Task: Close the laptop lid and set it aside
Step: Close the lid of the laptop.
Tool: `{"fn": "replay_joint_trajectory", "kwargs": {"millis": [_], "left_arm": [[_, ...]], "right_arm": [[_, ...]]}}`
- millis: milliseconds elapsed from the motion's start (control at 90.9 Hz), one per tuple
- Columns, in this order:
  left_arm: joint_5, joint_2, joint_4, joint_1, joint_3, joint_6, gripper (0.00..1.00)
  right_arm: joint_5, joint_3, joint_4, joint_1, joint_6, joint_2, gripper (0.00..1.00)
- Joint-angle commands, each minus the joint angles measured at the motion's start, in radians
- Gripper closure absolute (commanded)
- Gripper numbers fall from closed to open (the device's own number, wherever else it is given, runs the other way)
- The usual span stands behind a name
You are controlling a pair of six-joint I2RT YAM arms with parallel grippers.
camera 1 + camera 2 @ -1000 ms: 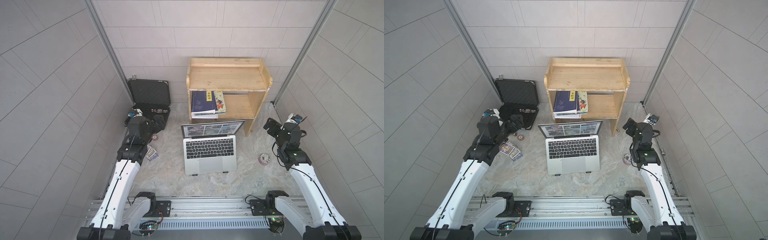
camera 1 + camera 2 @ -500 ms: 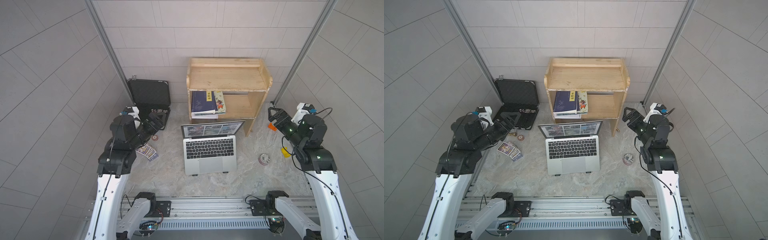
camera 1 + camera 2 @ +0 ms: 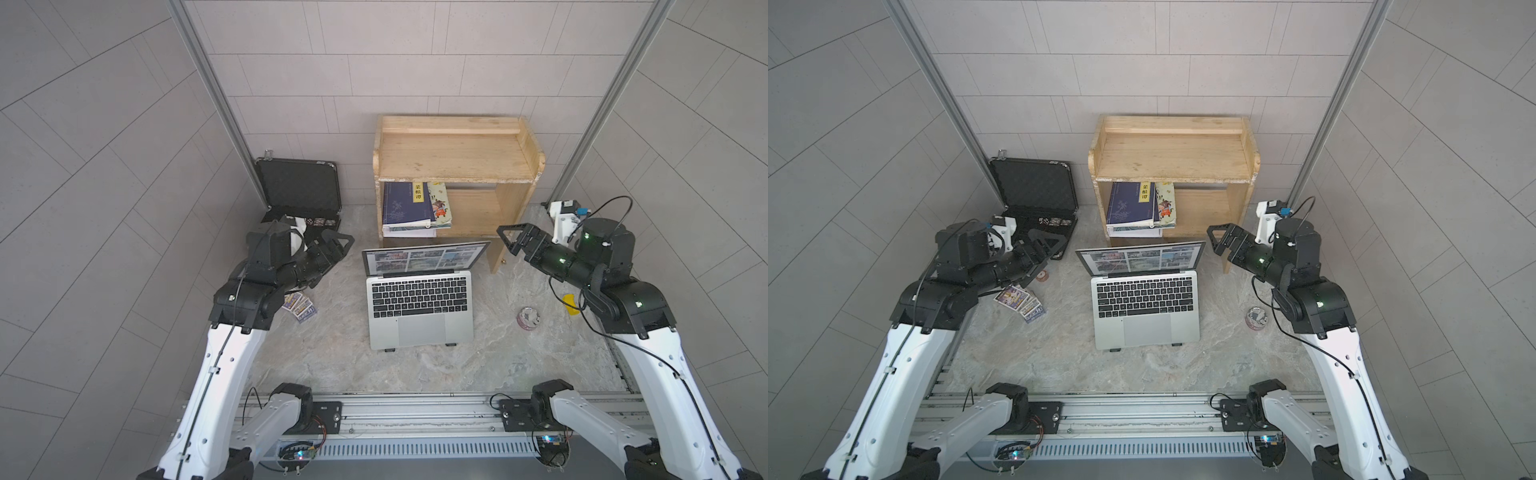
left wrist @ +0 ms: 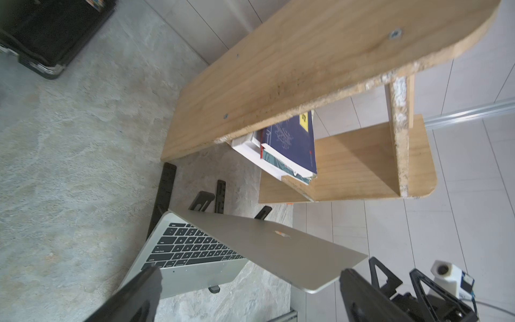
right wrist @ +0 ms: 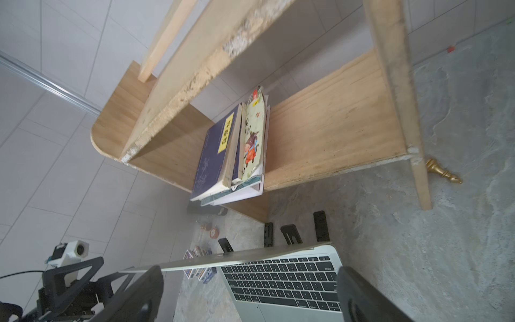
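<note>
Left wrist view gave me the silver back of the laptop lid [image 4: 278, 251], standing raised and not yet shut. In both top views I saw the laptop [image 3: 419, 316] open in the middle of the surface [image 3: 332, 357], just in front of the wooden shelf [image 3: 453, 153], screen lit. My left hand [image 3: 338, 245] hung wide open off the lid's left edge, my right hand [image 3: 509, 241] wide open off its right edge; neither touched the lid, and both held nothing.

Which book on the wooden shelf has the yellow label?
The dark blue book; the pale book beside it carries a cartoon figure instead.
</note>
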Motion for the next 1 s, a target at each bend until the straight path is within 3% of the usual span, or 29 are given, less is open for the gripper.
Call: {"fn": "replay_joint_trajectory", "kwargs": {"millis": [0,209,991], "left_arm": [[-0.062,0.015,-0.019,-0.047,0.034,0.021,0.00],[-0.109,0.037,-0.009,-0.084,0.060,0.015,0.00],[-0.269,0.088,-0.008,-0.253,0.038,0.037,0.00]], "right_arm": [[0.073,0.031,-0.038,0.065,-0.052,0.020,0.00],[0.141,0.035,-0.033,0.136,-0.086,0.053,0.00],[0.243,0.018,-0.039,0.190,-0.172,0.114,0.00]]}}
